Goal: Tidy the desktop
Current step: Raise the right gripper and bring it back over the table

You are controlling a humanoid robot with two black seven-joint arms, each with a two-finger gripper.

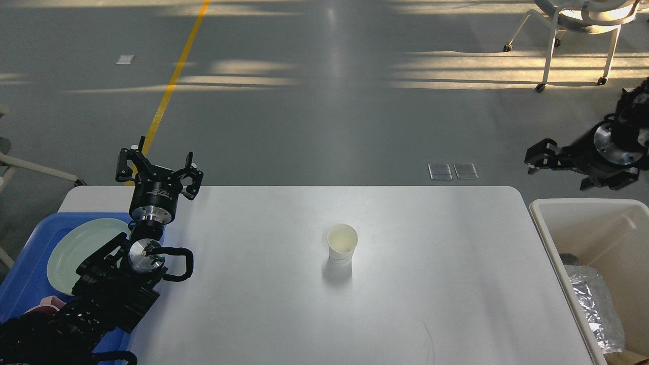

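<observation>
The desktop (416, 284) filled the lower middle of your view, white, smooth and rounded at its far corners, with grey floor beyond it. Near its centre you had one paper cup (342, 244) standing upright, mouth open to the camera, its shadow falling toward you on the white surface. Nothing touched that cup.

On the table's left end sat the blue tray (23, 284), and in it a pale green plate (76, 248) lying flat, with a pink item (43, 304) just showing at the tray's near side, too hidden to name. Your left gripper (158, 167) stood above the table's far-left corner, pointing up and away, its two fingers spread wide with nothing between them. The arm behind it crossed over the tray and part of the plate.

To the right, just beside the table edge, you had the off-white bin (573, 208), and down inside it a crumpled clear plastic wrap (593, 309). Your right gripper (541, 159) hung in the air above and behind the bin's far rim, pointing left. It was dark and seen at an angle, so you couldn't tell how its jaws stood; no object showed in it.
</observation>
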